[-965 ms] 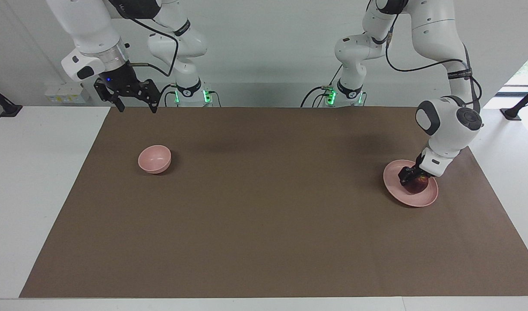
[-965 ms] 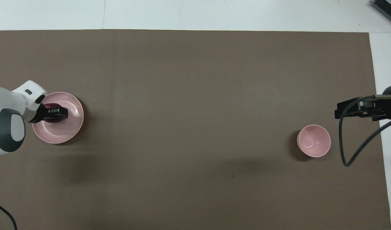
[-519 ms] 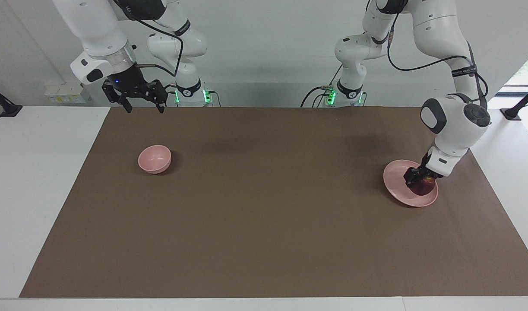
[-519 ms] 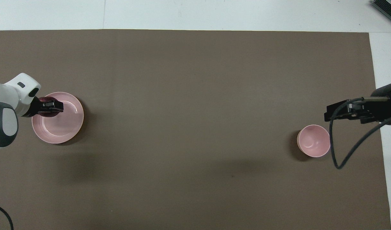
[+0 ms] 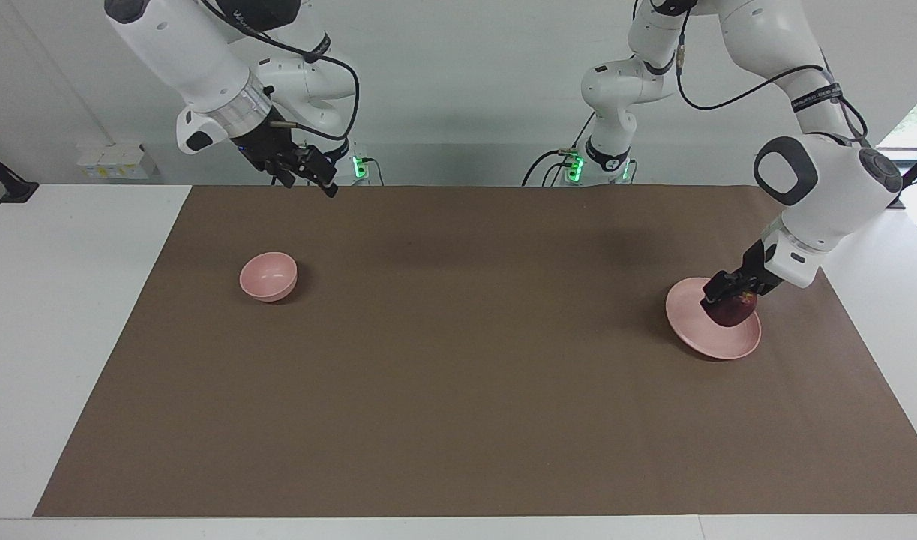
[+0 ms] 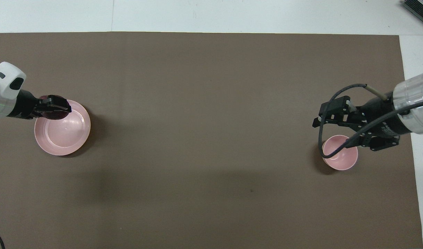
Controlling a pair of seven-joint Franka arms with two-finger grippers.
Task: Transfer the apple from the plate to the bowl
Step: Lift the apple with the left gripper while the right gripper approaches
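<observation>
While its partner hangs in the air with fingers spread and empty, the left gripper (image 5: 717, 298) is clamped on the small, round, dark red apple (image 5: 729, 310), which sits just under the fingertips and above the wide, shallow, pale pink plate (image 5: 690, 324) at the left arm's end of the brown paper-covered table (image 5: 458, 390). The fruit has cleared the dish; from overhead it shows over the plate's rim.

The step in hand looks to be the pick-up: grasp made, lift well under way, carry not yet started. The small, deep, pale pink bowl (image 5: 268, 277) stands well apart from the laden pincer, at the right arm's end of the table, with the right gripper (image 5: 308, 177) raised near it and partly covering it from overhead.

Next, by the look of it, the apple must cross the table's length to the bowl, or pass to the waiting right gripper. A round fruit in two fingers could slip, so the lift wants to be steady.
</observation>
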